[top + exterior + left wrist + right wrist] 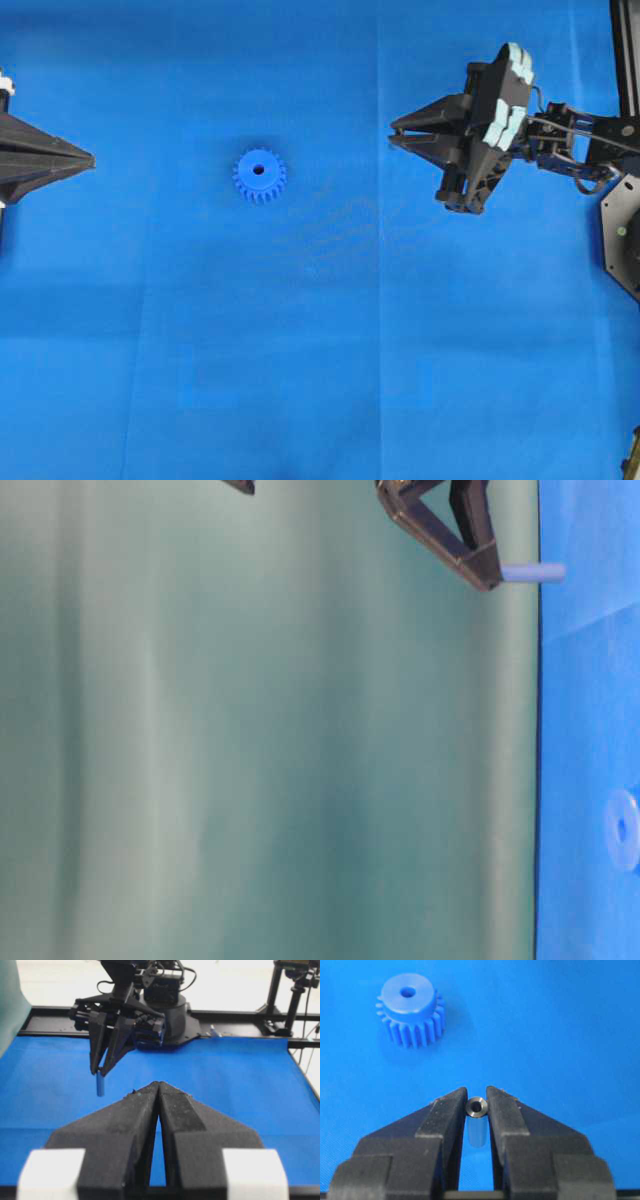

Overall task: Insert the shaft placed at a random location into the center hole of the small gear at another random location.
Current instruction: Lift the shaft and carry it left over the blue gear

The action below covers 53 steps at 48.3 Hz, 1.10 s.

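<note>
One pincer, the right pincer point(477, 1091), is clamped on the shaft point(476, 1125), plain in its wrist view yet hidden overhead. The small gear point(259, 175) lies on the blue surface point(320, 380) well apart, between both arms. The left pincer point(158, 1085) is closed, empty.

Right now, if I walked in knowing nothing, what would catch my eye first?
Probably the small gear, a bright toothed wheel lying alone on the blue mat, left of the middle. Next, the right gripper to its right, raised above the mat, its black fingers pinching the shaft, a tiny blue pin.
</note>
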Motion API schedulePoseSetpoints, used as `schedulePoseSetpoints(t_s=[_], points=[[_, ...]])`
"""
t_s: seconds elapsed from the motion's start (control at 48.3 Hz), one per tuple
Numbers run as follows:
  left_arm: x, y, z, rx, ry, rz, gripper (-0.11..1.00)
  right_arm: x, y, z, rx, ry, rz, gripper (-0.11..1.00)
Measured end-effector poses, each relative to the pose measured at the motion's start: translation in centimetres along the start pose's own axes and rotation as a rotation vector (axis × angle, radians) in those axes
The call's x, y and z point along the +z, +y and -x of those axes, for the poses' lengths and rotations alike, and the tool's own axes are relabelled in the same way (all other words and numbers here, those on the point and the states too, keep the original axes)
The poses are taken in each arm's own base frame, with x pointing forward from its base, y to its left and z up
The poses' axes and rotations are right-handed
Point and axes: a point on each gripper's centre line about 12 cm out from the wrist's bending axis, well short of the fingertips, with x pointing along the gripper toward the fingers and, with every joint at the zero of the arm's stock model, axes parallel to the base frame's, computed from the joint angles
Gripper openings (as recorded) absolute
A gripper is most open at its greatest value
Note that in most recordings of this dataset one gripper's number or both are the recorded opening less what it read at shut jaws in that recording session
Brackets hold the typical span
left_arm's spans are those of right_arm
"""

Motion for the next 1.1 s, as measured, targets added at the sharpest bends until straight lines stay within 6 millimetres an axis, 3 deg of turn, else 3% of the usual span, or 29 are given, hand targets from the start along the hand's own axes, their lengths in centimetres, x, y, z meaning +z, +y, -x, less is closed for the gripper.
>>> schedulePoseSetpoints(t_s=[0.662, 1.097], points=[[0.0, 0.0, 0.0, 0.002, 0.006, 0.000, 0.00, 4.2, 3.9, -8.6, 0.068, -0.027, 0.025, 0.03], [0.0, 0.0, 0.0, 0.000, 0.006, 0.000, 0.00, 5.7, 6.0, -11.9, 0.105, -0.048, 0.035, 0.03]])
